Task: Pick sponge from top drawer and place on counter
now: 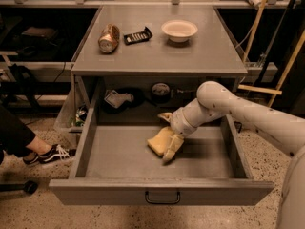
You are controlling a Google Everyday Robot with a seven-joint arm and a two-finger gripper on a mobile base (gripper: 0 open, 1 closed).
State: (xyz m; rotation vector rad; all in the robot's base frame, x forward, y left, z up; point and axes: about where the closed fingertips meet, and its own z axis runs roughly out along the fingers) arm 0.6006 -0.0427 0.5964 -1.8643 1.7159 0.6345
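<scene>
The gripper (165, 137), fingers spread, sits over the pale-yellow foam sponge (155, 143) mid-floor in the pulled-out grey metal top drawer (119, 154), well apart from its walls.

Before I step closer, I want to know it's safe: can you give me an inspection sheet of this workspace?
surface: grey counter, flat, holding three items.
job's things: sponge lying in the open top drawer, not yet on the counter.
clutter: can on its side, black packet and white bowl, all on the counter.
grippers: gripper down inside the drawer, at the sponge.
cables: a few thin ones in the background.
surroundings: a person's shoe on the floor left of the drawer.
</scene>
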